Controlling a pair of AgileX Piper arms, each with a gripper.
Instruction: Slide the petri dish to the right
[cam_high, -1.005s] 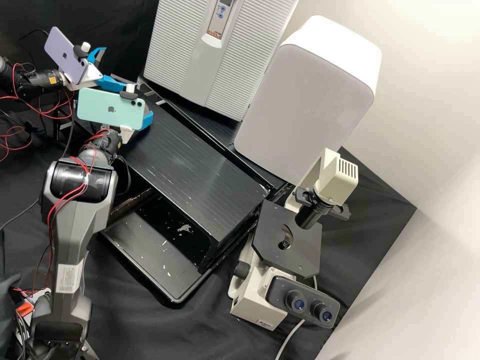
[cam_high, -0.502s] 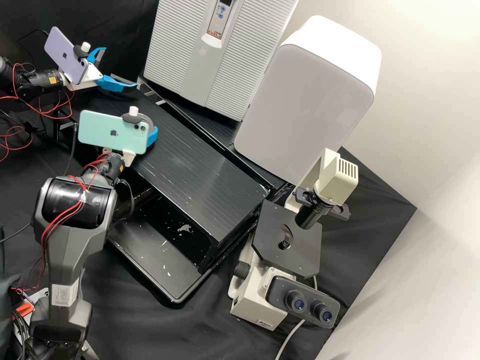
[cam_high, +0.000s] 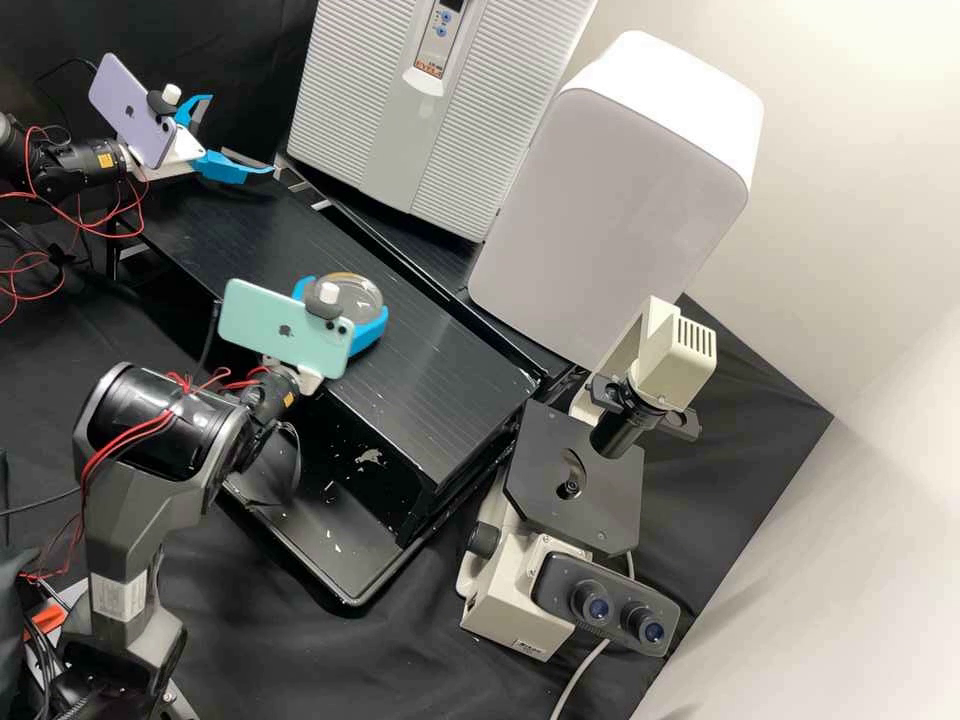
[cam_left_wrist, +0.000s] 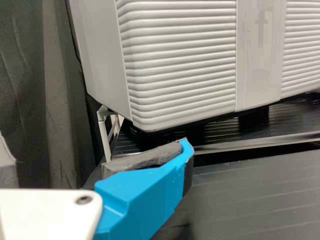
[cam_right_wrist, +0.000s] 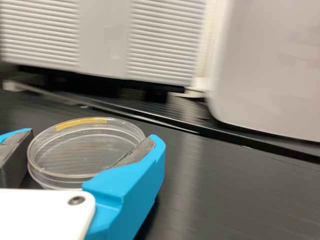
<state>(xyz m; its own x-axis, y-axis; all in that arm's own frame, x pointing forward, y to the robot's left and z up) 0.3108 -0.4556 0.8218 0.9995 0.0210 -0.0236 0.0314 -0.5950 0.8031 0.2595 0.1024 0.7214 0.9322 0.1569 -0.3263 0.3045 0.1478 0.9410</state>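
Judging by its thin clear plastic, the petri dish (cam_right_wrist: 75, 155) is light, rigid, brittle and apt to skid; the hold belongs low on the side wall. It sits mid-counter (cam_high: 420, 380), with the right hand (cam_right_wrist: 90, 139) closed against its rim on both sides. Since the earlier frames, hand and dish have travelled rightward along the counter together.

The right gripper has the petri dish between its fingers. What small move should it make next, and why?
Probably a short slide to the right along the black ridged platform. The right gripper has its blue fingers on both sides of the clear round plastic petri dish, which rests flat, and bare platform lies to its right before the edge.
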